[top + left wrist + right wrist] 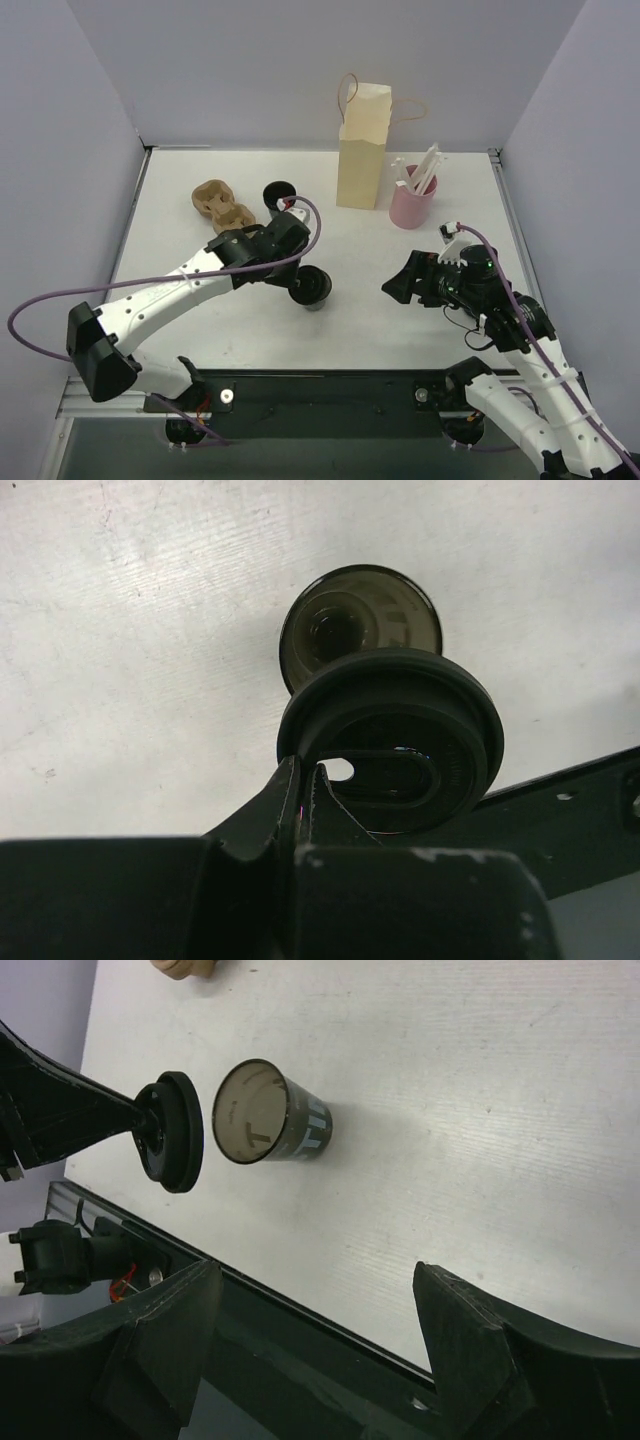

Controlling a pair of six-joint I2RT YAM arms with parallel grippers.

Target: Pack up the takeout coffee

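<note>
The left gripper [305,780] is pinched tight on the rim of a black lid [400,735], its 2 fingers [285,805] pressed almost together with only the lid's edge between them. It holds the lid just above the coffee cup [275,1112], which stands upright and uncovered near the middle of the table [180,190]. The lid overlaps the cup's mouth from the wrist view but is clear of it, not seated. The cup is dark with pale lettering on its side. The right gripper [395,285] hangs near the cup on its right, jaws spread wide with nothing between them, pointing toward the cup. Further back stands the paper bag [362,150], upright with its handles up, and just beside it on the right a pink cup [412,205] full of white sticks. To the left of the bag lies a brown cup carrier [222,205], with another black lid [279,192] near it.
</note>
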